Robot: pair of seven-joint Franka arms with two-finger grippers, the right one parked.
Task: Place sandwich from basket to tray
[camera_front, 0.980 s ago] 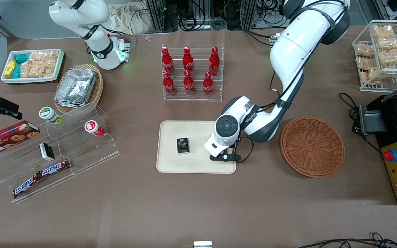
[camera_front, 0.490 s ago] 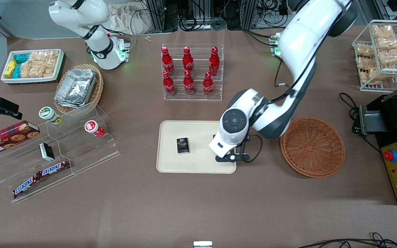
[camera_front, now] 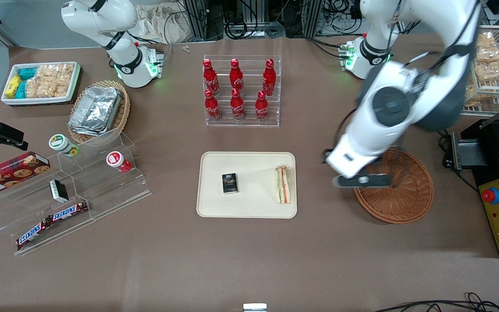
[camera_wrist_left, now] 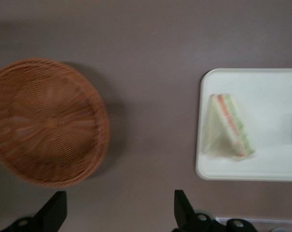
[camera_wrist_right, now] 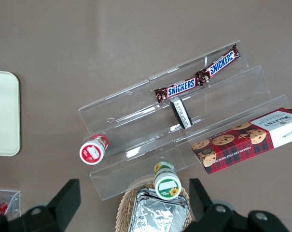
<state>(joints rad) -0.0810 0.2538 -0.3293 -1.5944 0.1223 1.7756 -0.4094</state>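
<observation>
The sandwich (camera_front: pixel 283 184) lies on its side in the tray (camera_front: pixel 215 208), at centre frame in the front view, hard against the rim at the working arm's end, with a small black box (camera_front: pixel 229 182) well apart from it on the same tray. The basket (camera_front: pixel 409 203), right of centre in the frame, holds nothing. From this, the placing looks done.

Above the basket's edge nearest the tray hangs the gripper (camera_front: pixel 361 180), raised well clear of the counter (camera_front: pixel 249 260); its fingers (camera_wrist_left: pixel 53 212) stand wide apart with nothing between them.

Little can go wrong now. The sandwich sits so close to the rim that a nudge to the tray might tip it over the edge onto the counter, and a low sweep of the arm could catch the basket's rim.

The arm is smeared in the front view, so the gripper's outline is hard to trace there, and it covers the part of the basket farthest from the camera. The wrist view cuts off the fingers' bases and most of the tray.
</observation>
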